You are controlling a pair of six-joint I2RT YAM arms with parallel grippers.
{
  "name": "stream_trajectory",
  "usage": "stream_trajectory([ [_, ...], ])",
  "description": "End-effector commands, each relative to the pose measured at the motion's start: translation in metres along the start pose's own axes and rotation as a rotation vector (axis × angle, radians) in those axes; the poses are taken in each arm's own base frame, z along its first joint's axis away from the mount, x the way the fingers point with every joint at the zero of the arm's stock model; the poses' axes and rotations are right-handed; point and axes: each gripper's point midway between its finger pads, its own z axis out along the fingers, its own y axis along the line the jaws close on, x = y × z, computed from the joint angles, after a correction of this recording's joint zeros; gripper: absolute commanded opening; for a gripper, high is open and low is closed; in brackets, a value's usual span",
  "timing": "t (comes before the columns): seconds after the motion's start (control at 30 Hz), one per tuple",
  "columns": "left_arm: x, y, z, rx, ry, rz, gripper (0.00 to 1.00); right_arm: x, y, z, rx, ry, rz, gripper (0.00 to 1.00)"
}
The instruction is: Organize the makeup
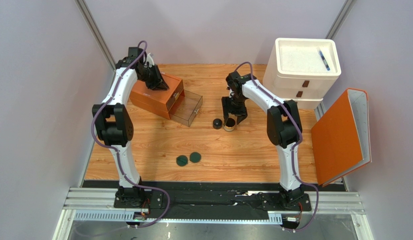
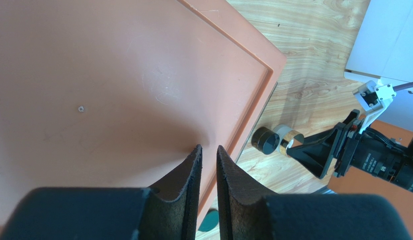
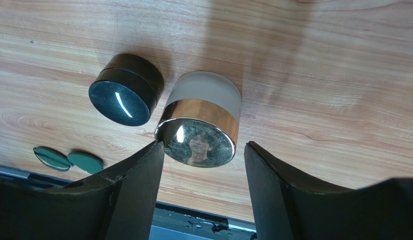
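Note:
A round tan jar [image 1: 229, 125] with a mirrored gold lid stands on the wooden table beside a black round cap [image 1: 218, 123]. My right gripper [image 1: 233, 116] is open just above the jar. In the right wrist view the jar [image 3: 203, 125] sits between the fingertips of the right gripper [image 3: 203, 150], with the left finger close to its rim and the cap [image 3: 125, 90] to its left. Two dark-green discs [image 1: 188, 159] lie nearer the front. My left gripper [image 1: 157, 82] is slightly open and empty over the orange drawer box [image 1: 154, 97], as the left wrist view [image 2: 208, 150] shows. The three bottles are out of view.
The orange box has a clear drawer [image 1: 189, 108] pulled open toward the right. A white drawer unit [image 1: 302, 75] with a blue pen [image 1: 323, 59] on top stands at the back right. An orange binder [image 1: 341, 135] leans at the right edge.

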Motion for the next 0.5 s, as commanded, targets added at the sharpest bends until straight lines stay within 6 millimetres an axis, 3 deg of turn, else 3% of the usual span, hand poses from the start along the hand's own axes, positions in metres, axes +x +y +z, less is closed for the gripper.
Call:
stream_trajectory([
  [0.0, 0.014, 0.013, -0.007, -0.062, 0.03, 0.007, 0.24, -0.004, 0.0, 0.006, -0.007, -0.008, -0.026, 0.64],
  [0.17, 0.015, 0.014, -0.005, -0.06, 0.038, 0.001, 0.24, 0.0, 0.004, 0.013, -0.026, 0.017, -0.027, 0.64],
  [0.47, 0.015, 0.014, -0.003, -0.059, 0.04, -0.005, 0.24, 0.004, -0.011, 0.041, 0.04, 0.084, -0.013, 0.62],
])
